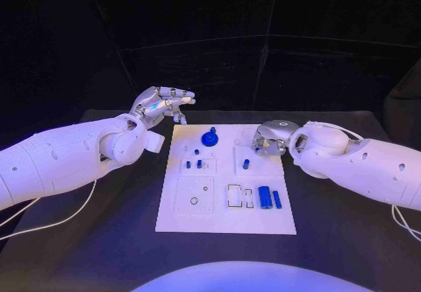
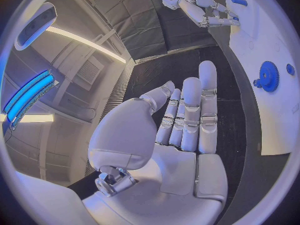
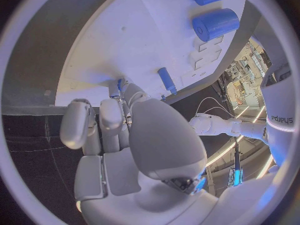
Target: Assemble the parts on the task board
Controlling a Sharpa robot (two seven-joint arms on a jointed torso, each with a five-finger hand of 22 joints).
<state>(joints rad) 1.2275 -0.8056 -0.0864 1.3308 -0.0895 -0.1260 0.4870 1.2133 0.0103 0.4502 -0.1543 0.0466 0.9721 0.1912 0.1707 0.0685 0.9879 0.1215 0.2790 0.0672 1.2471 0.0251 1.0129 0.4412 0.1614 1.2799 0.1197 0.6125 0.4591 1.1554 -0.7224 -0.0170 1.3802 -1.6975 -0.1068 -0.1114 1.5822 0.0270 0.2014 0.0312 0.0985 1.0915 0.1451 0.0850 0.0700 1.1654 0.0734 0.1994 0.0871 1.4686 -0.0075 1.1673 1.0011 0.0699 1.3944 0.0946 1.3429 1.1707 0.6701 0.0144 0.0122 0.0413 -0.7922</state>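
The white task board (image 1: 224, 213) lies in the middle of the table. A blue gear (image 1: 210, 139) stands near its far edge, and short blue pegs (image 1: 199, 163) stand at mid-board. Two blue cylinders (image 1: 264, 197) lie toward the near right. My left hand (image 1: 162, 103) hangs raised off the board's far left corner, with the palm flat, the fingers (image 2: 190, 110) straight and nothing held. My right hand (image 1: 272, 139) is down on the board's far right corner with its fingers (image 3: 109, 117) curled against the thumb. A thin blue pin (image 3: 119, 85) shows pinched at their tips. Another peg (image 3: 166, 80) stands just nearer, to the left.
Black table (image 1: 105, 243) surrounds the board on all sides. White cables (image 1: 61, 222) trail from both arms onto the table. Empty cut-outs (image 1: 194, 194) sit in the board's near left. The left wrist view shows the gear (image 2: 269, 76) and my right hand (image 2: 206, 10).
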